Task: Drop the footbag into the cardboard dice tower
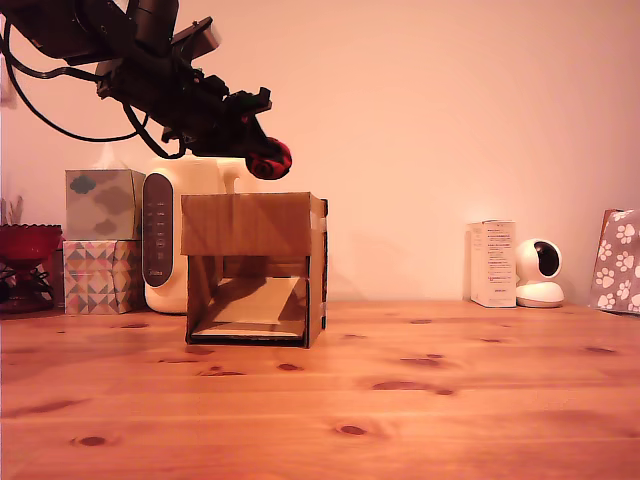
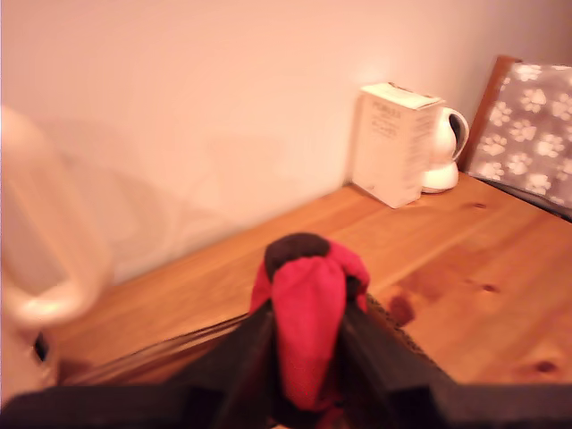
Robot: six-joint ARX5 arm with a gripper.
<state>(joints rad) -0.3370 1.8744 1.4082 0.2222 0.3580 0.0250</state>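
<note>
The red and black footbag hangs in the air just above the top of the cardboard dice tower, over its right half in the exterior view. My gripper is shut on the footbag, reaching in from the upper left of that view. In the wrist view the footbag is squeezed between the two dark fingers, with a strip of the tower's top edge just below. The brown tower stands on the wooden table, its front opening showing a slanted ramp.
Behind the tower stands a cream appliance with a dark panel. Two stacked patterned tissue boxes and a red bowl sit at the exterior view's left. A white carton, a small white camera and a paw-print cushion stand at the right.
</note>
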